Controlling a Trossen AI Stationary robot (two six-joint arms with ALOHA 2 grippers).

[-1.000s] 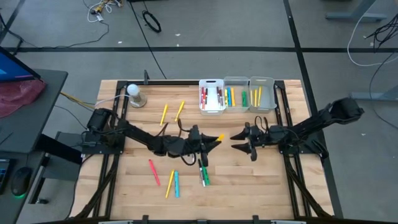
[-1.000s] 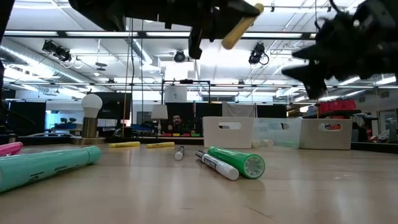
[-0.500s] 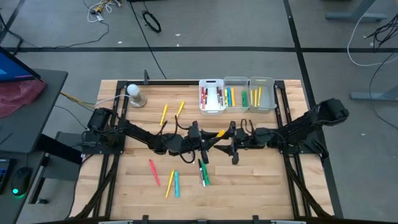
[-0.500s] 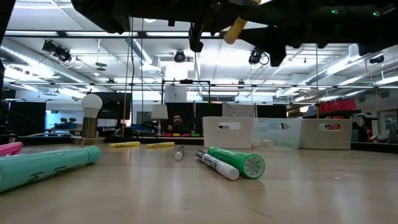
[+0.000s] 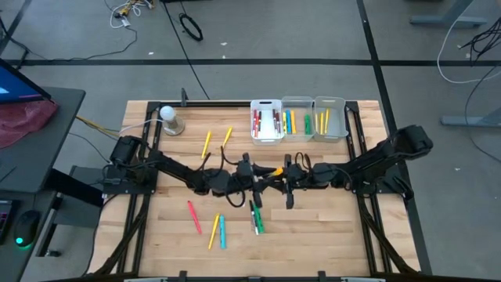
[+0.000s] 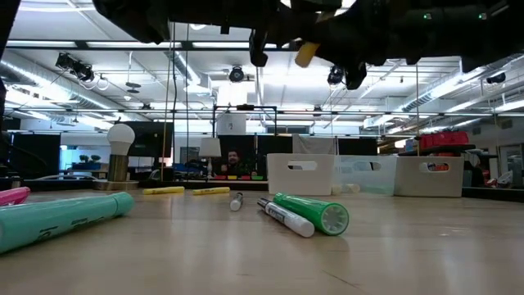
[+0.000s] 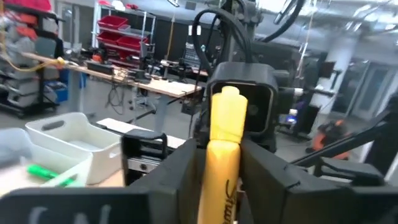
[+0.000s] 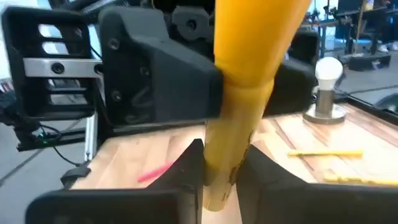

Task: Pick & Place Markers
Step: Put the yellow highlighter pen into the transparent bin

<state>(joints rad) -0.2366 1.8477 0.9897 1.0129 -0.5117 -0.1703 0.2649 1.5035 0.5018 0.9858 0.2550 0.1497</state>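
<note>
A yellow marker [image 5: 275,170] hangs above the table's middle, between my two grippers, which face each other. My left gripper [image 5: 266,176] comes from the table's left and is opening around it; the marker [image 7: 224,124] stands between its fingers. My right gripper [image 5: 284,174] comes from the right and is shut on the marker's other end [image 8: 219,174]. More markers lie flat on the wood: three yellow [image 5: 207,142], a pink one [image 5: 193,216], a cyan one [image 5: 222,232], a green one [image 6: 315,211]. My left gripper is opening around the yellow marker's barrel [image 7: 219,174], coming level from the table's left and lying along the marker. The marker's free end points away toward my right gripper, clear of the table. My right gripper pinches the marker's narrower end [image 8: 217,180] between its two fingers [image 8: 189,165], coming level from the table's right and lying along it. The thick part [image 8: 255,37] points toward my left gripper. The marker is lifted well clear of the wood [image 6: 307,54].
Three small bins stand in a row at the far edge: a white one [image 5: 267,138] and two clear ones [image 5: 297,100] [image 5: 329,99], each with markers inside. A bulb-shaped object [image 5: 171,120] stands at the far left. Bare wood lies at the near right.
My right gripper has moved toward the table's left, up to my left gripper, and has shut on the yellow marker's free end. My left gripper has stayed in place with the marker, which stays lifted.
</note>
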